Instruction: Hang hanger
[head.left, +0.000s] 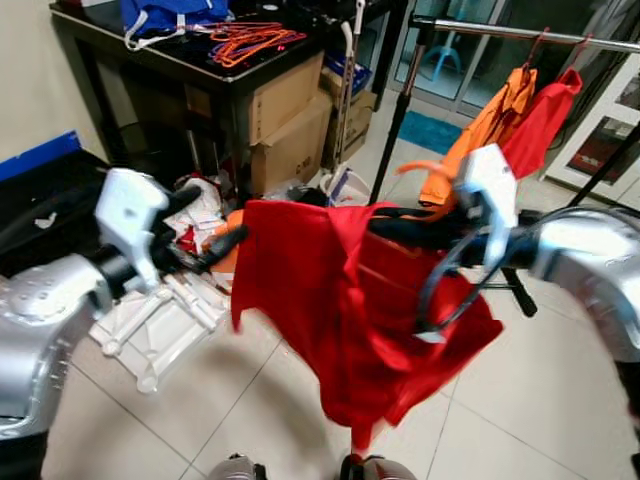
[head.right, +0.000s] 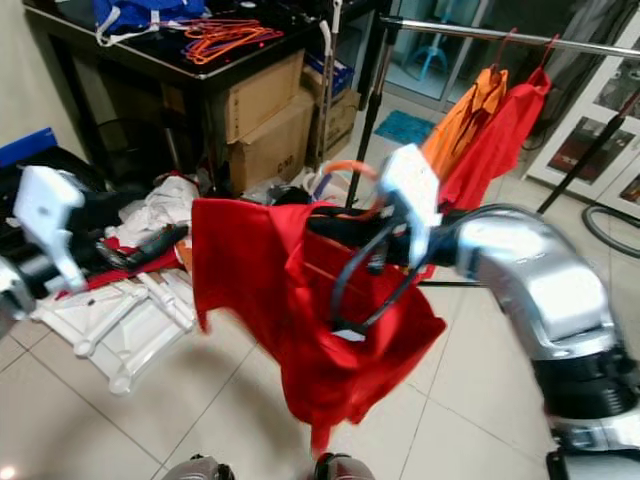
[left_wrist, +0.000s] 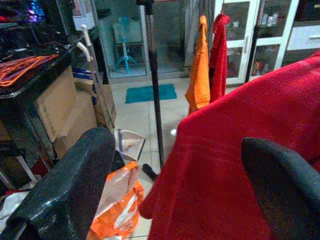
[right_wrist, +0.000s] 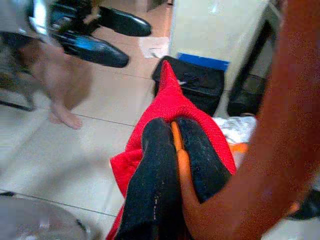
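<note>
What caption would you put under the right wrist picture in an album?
Right pincer, its black fingers shut on a thin orange plastic hanger carrying a red fabric shirt over pale floor tiles.

A garment (head.left: 370, 310) on a hanger (right_wrist: 181, 160) is between the two grippers — left gripper (head.left: 205, 225) open beside its left edge, right gripper (head.left: 400, 225) holding it at its top. Behind, to the right, a clothes rail (head.left: 520, 33) is seen; a table (head.left: 150, 65) stands behind-left.

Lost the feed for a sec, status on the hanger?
Right gripper shut on orange hanger, red shirt draped on it. Left gripper open, beside the shirt. Clothes rail ahead, not reached; clutter on floor left.
</note>
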